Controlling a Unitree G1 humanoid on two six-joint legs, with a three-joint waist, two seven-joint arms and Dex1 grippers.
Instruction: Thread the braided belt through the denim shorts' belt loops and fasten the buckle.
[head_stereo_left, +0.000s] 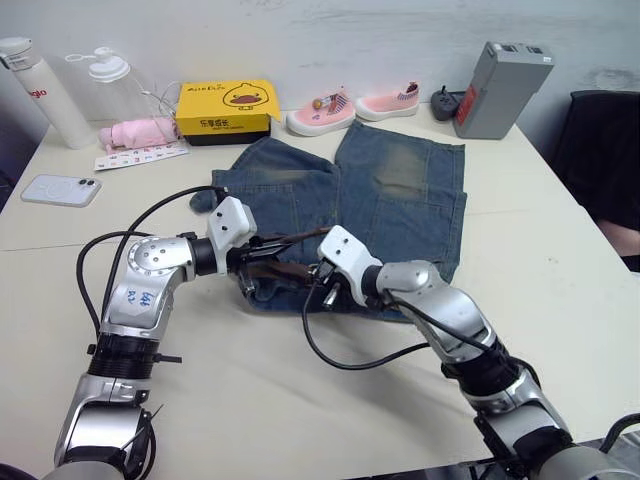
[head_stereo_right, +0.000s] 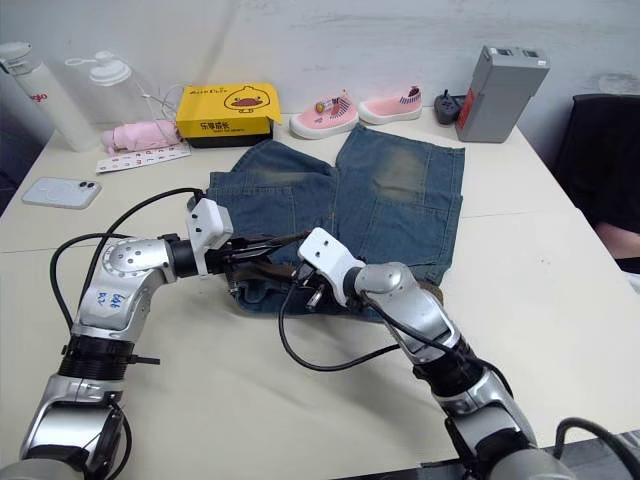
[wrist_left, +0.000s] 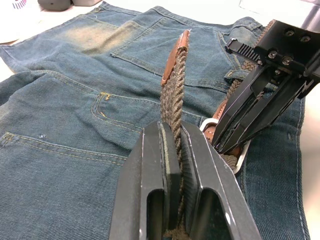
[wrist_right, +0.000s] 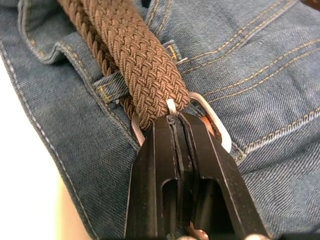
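The denim shorts (head_stereo_left: 400, 190) lie flat on the table, waistband toward me. The braided belt (wrist_left: 174, 90) runs along the waistband, and its leather-tipped tail end stands up off the cloth. My left gripper (wrist_left: 170, 131) is shut on that tail strap over the waistband's left part (head_stereo_left: 262, 262). My right gripper (wrist_right: 175, 120) is shut on the silver buckle (wrist_right: 210, 115), pinching its prong where the strap passes through the frame. A belt loop (wrist_right: 107, 87) sits just beside the buckle, with the belt under it. The two grippers (head_stereo_left: 325, 290) are close together.
A yellow box (head_stereo_left: 228, 108), two pink shoes (head_stereo_left: 320, 112), a grey case (head_stereo_left: 503, 88), bottles (head_stereo_left: 45, 92), a pink cloth (head_stereo_left: 138, 133) and a phone (head_stereo_left: 61, 189) line the table's far side and left. A black chair (head_stereo_left: 605, 150) stands at the right.
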